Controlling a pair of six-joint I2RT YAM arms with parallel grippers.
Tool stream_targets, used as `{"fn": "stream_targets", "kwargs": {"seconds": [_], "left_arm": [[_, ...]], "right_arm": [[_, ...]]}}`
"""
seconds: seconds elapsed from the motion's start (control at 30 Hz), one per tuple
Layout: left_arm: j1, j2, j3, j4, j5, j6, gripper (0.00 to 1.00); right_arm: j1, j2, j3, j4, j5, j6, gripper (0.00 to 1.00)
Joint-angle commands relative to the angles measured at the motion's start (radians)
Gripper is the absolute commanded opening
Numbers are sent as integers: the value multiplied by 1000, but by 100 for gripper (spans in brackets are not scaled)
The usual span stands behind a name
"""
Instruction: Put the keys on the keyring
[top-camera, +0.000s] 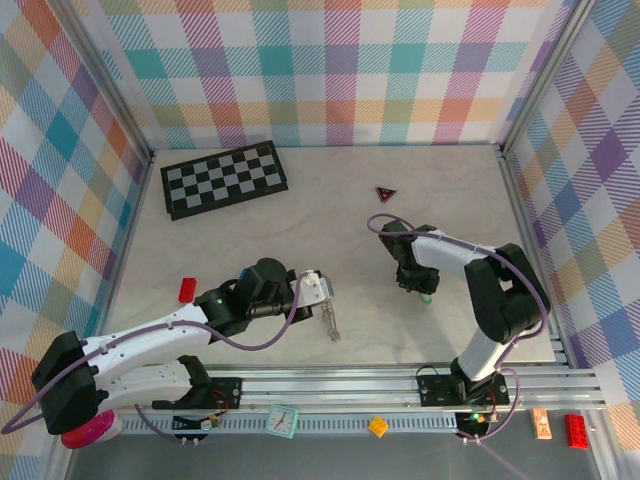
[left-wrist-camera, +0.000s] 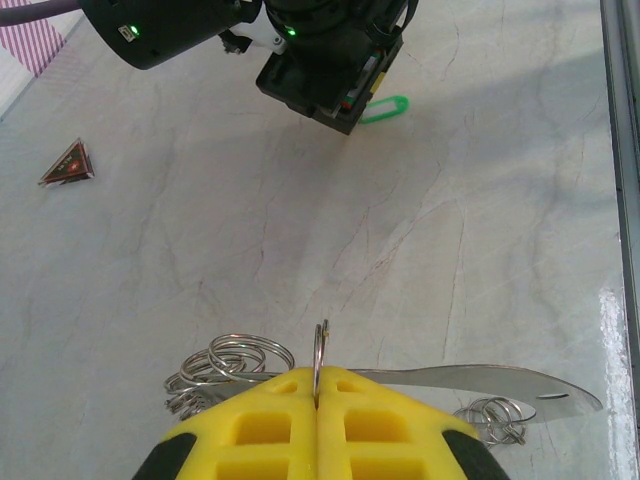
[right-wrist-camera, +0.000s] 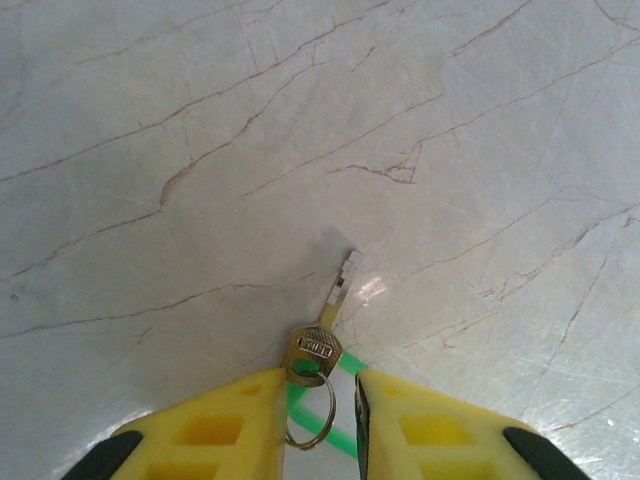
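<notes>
Two fingers (left-wrist-camera: 255, 425) of the left gripper (left-wrist-camera: 318, 385) are pressing together on the keyring (left-wrist-camera: 320, 348), which is standing upright between their tips. The right gripper (right-wrist-camera: 320, 395) is flanking the green-tagged key (right-wrist-camera: 316, 347) with its fingers slightly apart, and I cannot tell whether they are gripping it.

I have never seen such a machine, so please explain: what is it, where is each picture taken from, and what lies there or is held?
Two robot arms stand at the table's near edge, each with a two-finger gripper. One picture looks down from above; the other two come from wrist cameras, so the yellow fingers are each arm's own. The left gripper is shut on the keyring. The right gripper straddles a green key on the table; whether it grips it I cannot tell. A checkerboard, a dark triangle and a red block also lie there.
</notes>
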Motion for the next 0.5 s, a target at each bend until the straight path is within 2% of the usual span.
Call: {"fn": "stream_targets", "kwargs": {"seconds": [0.0,0.47], "left_arm": [[11,-14,34,25,29,19,0],[10,-16,29,28,25,26,0]], "right_arm": [[6,-32,14,-13,-10,29,24],[6,-24,15,-10,-13,40,17]]}}
